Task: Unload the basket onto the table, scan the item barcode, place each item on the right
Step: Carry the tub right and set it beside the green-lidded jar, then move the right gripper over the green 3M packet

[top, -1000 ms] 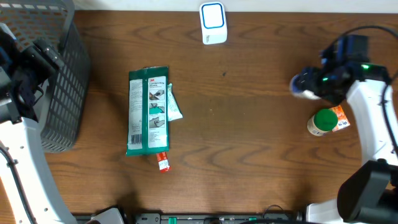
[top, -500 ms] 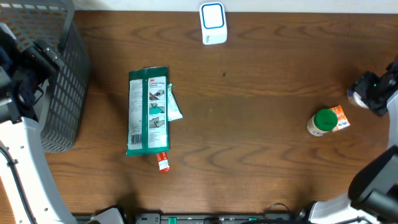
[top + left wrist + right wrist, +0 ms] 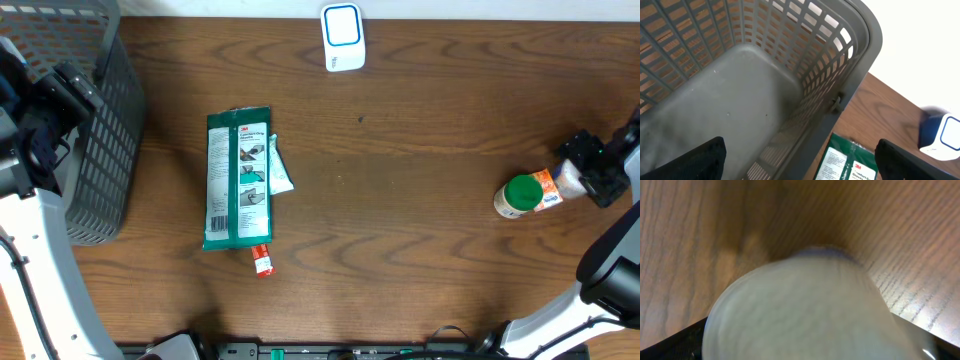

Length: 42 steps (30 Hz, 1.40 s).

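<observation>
Overhead: shows bottle (image 3: 527,192) standing near the right edge of the table (image 3: 420,235), right gripper (image 3: 580,172) spread wide astride its pale base. Left wrist: shows left gripper (image 3: 800,150) agape above basket (image 3: 860,65), holding nothing. Right wrist: fills with blurred bottle base; contact unclear.

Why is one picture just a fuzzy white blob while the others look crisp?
Right wrist view: a pale rounded shape sits too close to the lens to focus; only the table grain beside it is fairly sharp. Overhead view: evenly lit and crisp. Left wrist view: the basket is sharp, the background beyond glares white.
</observation>
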Each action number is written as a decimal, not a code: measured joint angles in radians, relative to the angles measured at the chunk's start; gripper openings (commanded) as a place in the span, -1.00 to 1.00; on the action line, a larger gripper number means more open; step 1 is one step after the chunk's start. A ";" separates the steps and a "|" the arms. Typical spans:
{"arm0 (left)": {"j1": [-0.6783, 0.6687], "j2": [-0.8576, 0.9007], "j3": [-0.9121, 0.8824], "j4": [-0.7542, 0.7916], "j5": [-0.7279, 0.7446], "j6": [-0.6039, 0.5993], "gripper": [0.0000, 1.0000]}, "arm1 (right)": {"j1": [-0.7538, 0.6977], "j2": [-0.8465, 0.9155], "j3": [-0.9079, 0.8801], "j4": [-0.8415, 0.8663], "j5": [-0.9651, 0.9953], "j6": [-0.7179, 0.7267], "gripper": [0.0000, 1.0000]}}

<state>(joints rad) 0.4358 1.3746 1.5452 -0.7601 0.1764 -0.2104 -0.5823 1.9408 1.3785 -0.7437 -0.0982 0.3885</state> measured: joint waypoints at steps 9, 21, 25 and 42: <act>0.000 0.000 0.000 0.000 0.000 0.000 0.87 | -0.024 -0.054 0.019 -0.074 -0.011 0.001 0.98; 0.000 0.000 0.000 0.000 0.000 0.000 0.86 | 0.060 -0.206 0.353 -0.415 -0.144 -0.144 0.61; 0.000 0.000 0.000 -0.001 0.000 0.000 0.87 | 0.242 -0.213 0.399 -0.445 -0.217 -0.211 -0.25; 0.000 0.000 0.000 0.000 0.000 0.000 0.86 | 1.091 -0.037 0.399 -0.263 -0.322 -0.143 0.17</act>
<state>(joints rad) 0.4358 1.3746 1.5452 -0.7601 0.1764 -0.2104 0.5087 1.9034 1.7775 -1.0069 -0.4206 0.2459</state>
